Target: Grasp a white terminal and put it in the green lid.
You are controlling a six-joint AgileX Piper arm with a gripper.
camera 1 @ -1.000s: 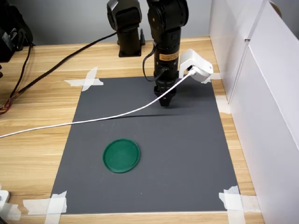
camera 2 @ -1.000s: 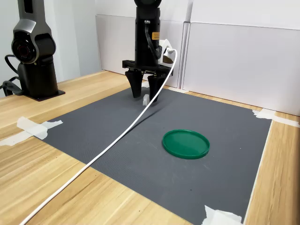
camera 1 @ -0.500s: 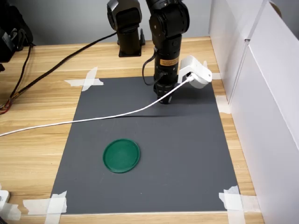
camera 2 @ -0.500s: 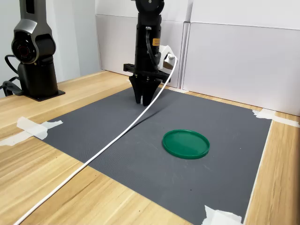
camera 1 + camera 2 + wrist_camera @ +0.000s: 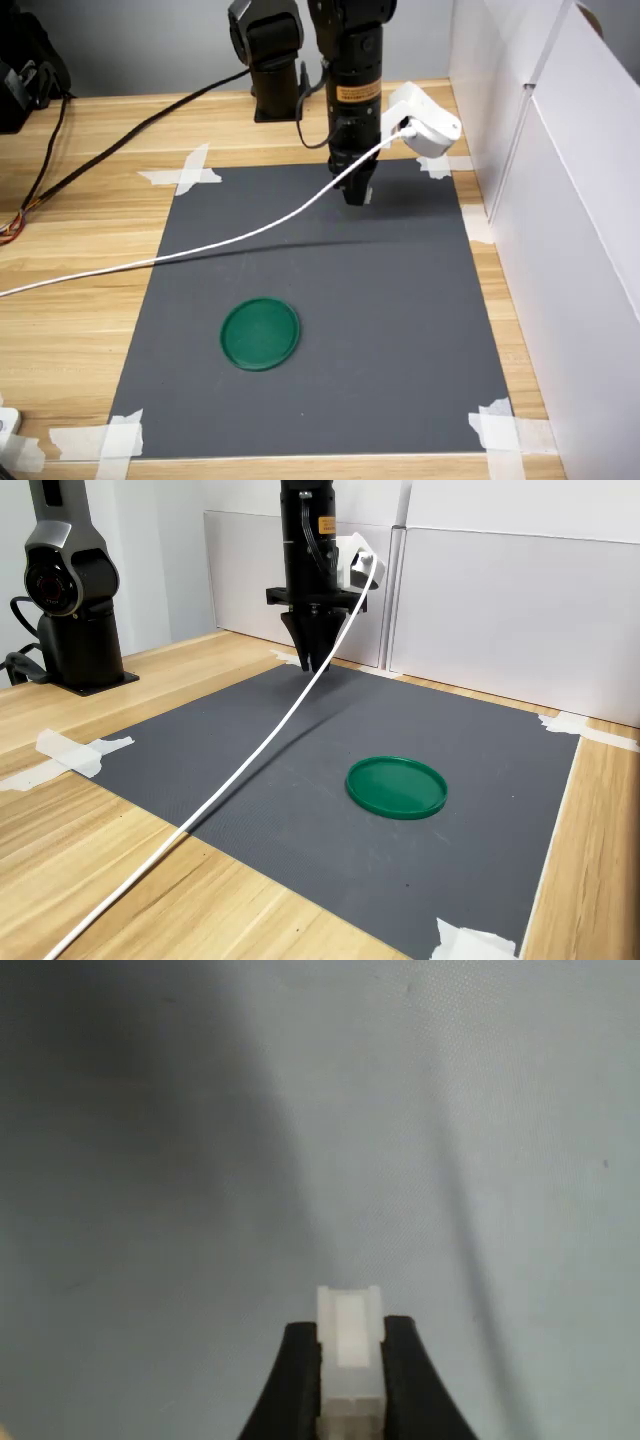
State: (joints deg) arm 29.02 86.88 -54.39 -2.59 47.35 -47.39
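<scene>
In the wrist view the white terminal (image 5: pixel 349 1328), a tiny whitish block, sits pinched between two black fingers (image 5: pixel 296 1380); my gripper (image 5: pixel 349 1365) is shut on it. In both exterior views the gripper (image 5: pixel 358 193) (image 5: pixel 316 663) hangs point-down a little above the far part of the dark mat; the terminal is too small to make out there. The green lid (image 5: pixel 260 333) (image 5: pixel 396 786), a flat round disc, lies empty on the mat, well apart from the gripper, toward the mat's near side in the first exterior view.
A white cable (image 5: pixel 200 250) (image 5: pixel 230 780) trails from the wrist camera (image 5: pixel 425 125) across the grey mat (image 5: pixel 400 300) to the first exterior view's left. Another black arm base (image 5: pixel 270 60) (image 5: pixel 70 590) stands behind. White panels (image 5: pixel 570 200) wall the first exterior view's right. Tape (image 5: pixel 185 172) holds the mat corners.
The open jaws came down around the terminal on the mat and shut on it. The gripper has since risen off the mat with the terminal in it.
</scene>
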